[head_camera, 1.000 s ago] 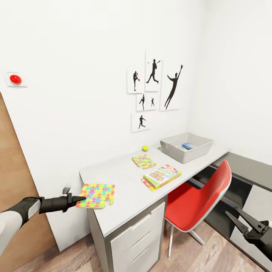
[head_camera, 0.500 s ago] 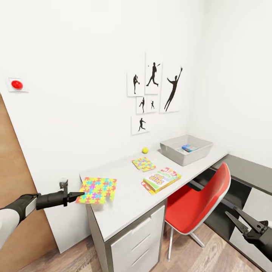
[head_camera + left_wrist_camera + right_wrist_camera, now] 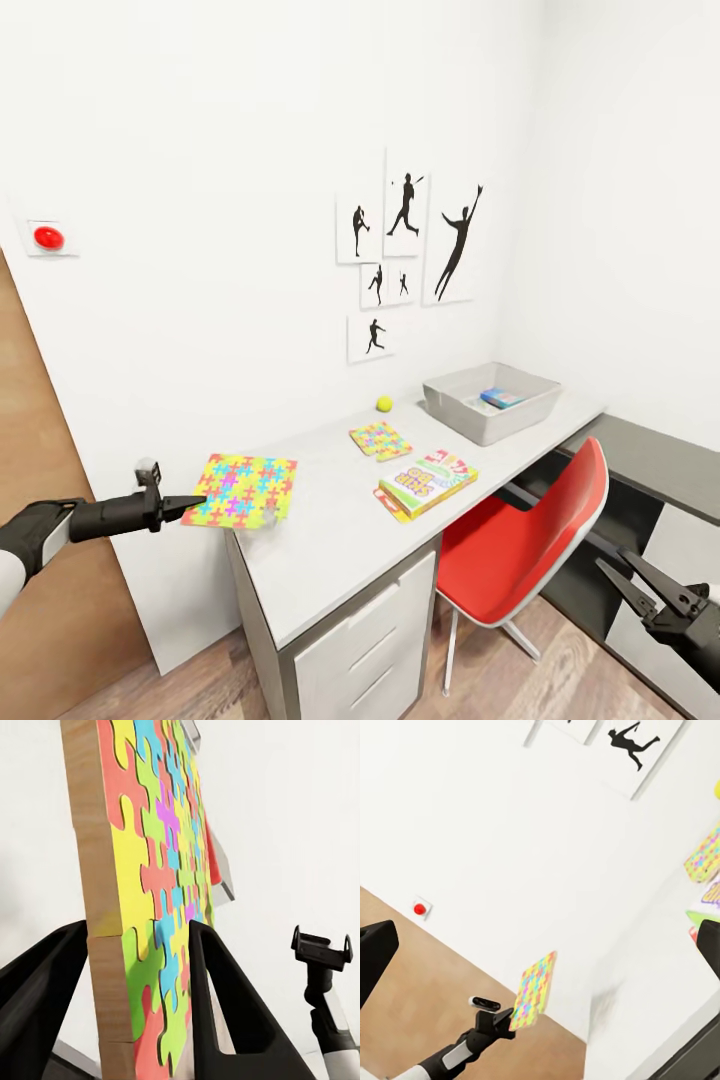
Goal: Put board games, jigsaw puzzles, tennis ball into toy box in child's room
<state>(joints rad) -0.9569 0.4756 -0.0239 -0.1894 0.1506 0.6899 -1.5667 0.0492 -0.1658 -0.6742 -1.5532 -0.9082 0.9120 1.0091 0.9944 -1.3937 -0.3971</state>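
My left gripper (image 3: 190, 503) is shut on the edge of a multicoloured jigsaw puzzle (image 3: 243, 490), which hangs a little above the left end of the table (image 3: 320, 540). In the left wrist view the puzzle (image 3: 150, 870) sits between the two fingers (image 3: 225, 1005). The second puzzle (image 3: 380, 440), a board game (image 3: 428, 481) and the tennis ball (image 3: 384, 404) lie on the table. The grey toy box (image 3: 462, 410) stands at the far right end with a blue item inside. My right gripper (image 3: 625, 580) hangs open and empty, low beside the chair.
A red chair (image 3: 530, 540) is pushed in under the table's right half. A white drawer unit (image 3: 360, 640) fills the near end. A lower dark-topped cabinet (image 3: 660, 455) runs along the right wall. A wood door (image 3: 40, 560) and a red wall button (image 3: 48, 238) are at the left.
My left gripper has drawn back to the left and risen, lifting the puzzle off the table's end. The head view has shifted slightly. The right arm has held still.
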